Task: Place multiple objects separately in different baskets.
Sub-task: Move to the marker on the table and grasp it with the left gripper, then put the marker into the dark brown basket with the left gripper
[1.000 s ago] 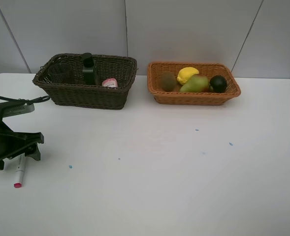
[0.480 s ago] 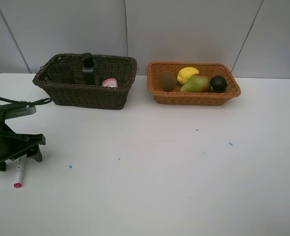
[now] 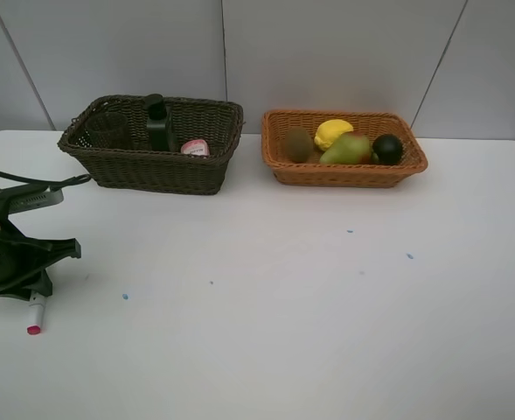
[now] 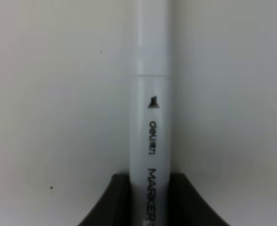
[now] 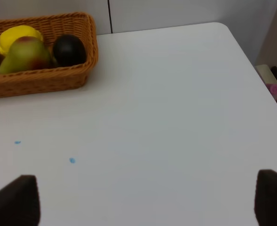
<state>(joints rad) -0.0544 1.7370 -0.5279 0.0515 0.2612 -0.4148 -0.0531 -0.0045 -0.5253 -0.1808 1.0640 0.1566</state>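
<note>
Left pincer [image 3: 31, 296] has lowered onto white red-tipped marker [image 4: 151, 117], jaws now clenched on barrel; marker lies on white desk [image 3: 283, 289]. Last loose object secured, lift toward dark brown wicker basket [image 3: 152, 162] likely next. Right pincer [image 5: 147, 200] released, idle.

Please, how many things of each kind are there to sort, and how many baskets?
Fruits: 4 (lemon, kiwi, pear, dark green fruit)
Containers: 3 (pump bottle, pink bottle, cup)
Markers: 1 (marker)
Baskets: 2 (dark basket, orange basket)
Total: 10
</note>
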